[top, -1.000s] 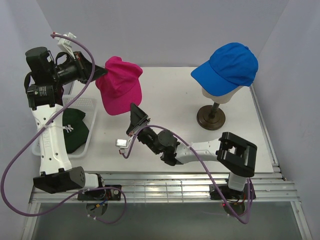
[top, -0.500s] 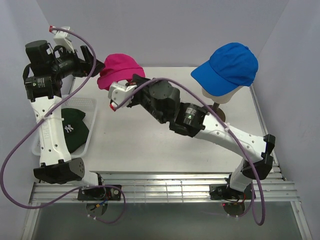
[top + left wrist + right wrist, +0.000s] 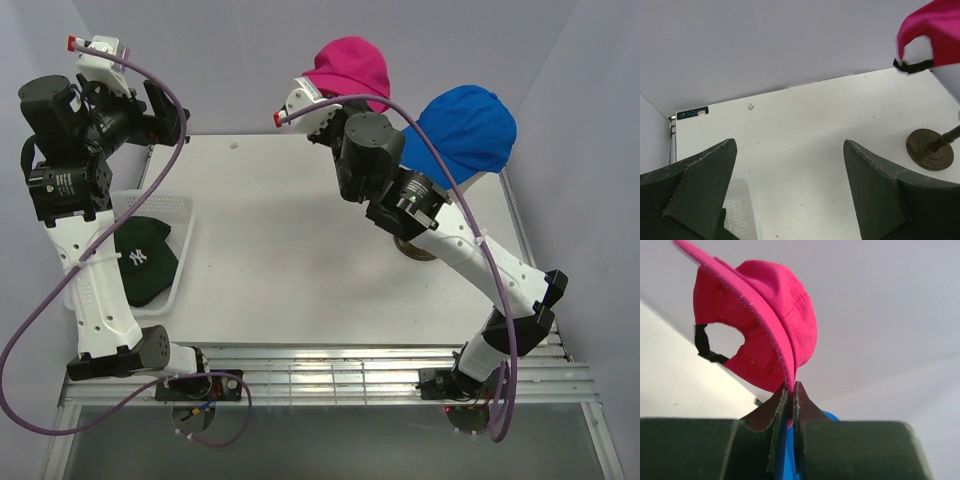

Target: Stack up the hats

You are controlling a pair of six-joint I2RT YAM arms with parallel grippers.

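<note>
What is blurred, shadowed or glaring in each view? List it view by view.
Top external: even soft light, all sharp, only faint shadows on the table. Left wrist: the pink cap at the top right edge looks slightly soft. Right wrist: the body of the right gripper is out of focus up close, the cap's brim tip blurred.

Two arms were built of white moulded link shells (image 3: 95, 290) joined by black cylindrical joint housings (image 3: 60, 185). A thin purple cable (image 3: 185, 150) was looped along each arm (led from a white, red-tipped box (image 3: 97, 48)). The left gripper (image 3: 789, 145) was fitted with dark, matte, wedge-shaped fingers (image 3: 695, 190).
</note>
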